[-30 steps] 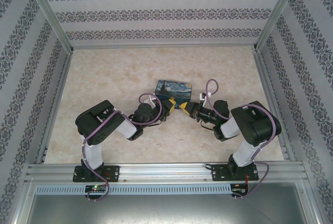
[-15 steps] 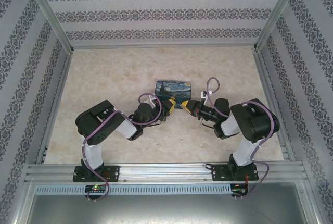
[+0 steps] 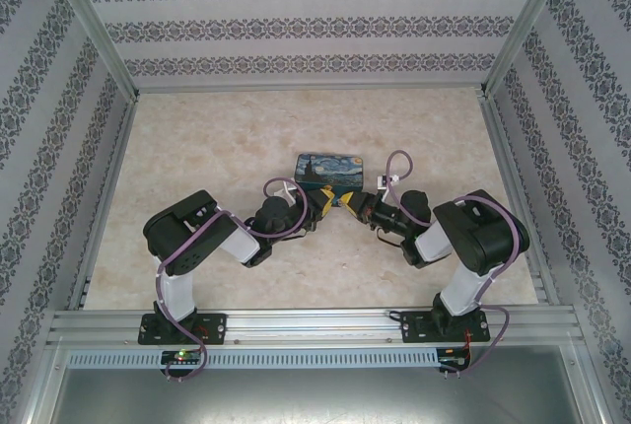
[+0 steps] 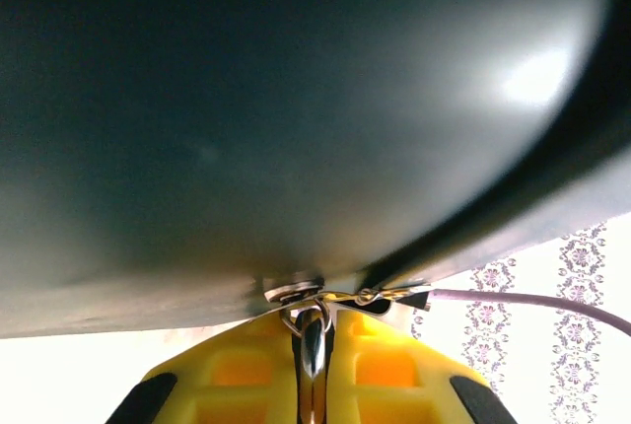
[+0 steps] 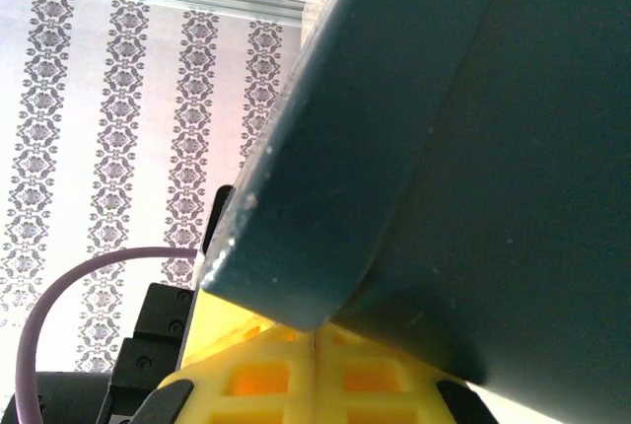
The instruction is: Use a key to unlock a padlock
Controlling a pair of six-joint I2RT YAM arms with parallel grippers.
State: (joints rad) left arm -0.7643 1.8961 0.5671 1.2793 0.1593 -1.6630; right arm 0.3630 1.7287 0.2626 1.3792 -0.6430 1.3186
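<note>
**Top view.** Left gripper (image 3: pixel 322 203) and right gripper (image 3: pixel 348 203) meet tip to tip at the near edge of a blue painted box (image 3: pixel 330 169) on the table (image 3: pixel 197 148).

**Left wrist view.** The yellow fingers (image 4: pixel 246 370) are pressed together on a bright rounded metal bar, apparently the padlock's shackle. It sits at the clasp on the dark surface above.

**Right gripper.** It is closed, the fingers meeting with nothing seen between them. The key cannot be made out.

**Handling, as judged.** The key is rigid, light and smooth, and prone to twist between the pads. It is best gripped by the flat bow, faces against the pads, leaving the blade free.
</note>
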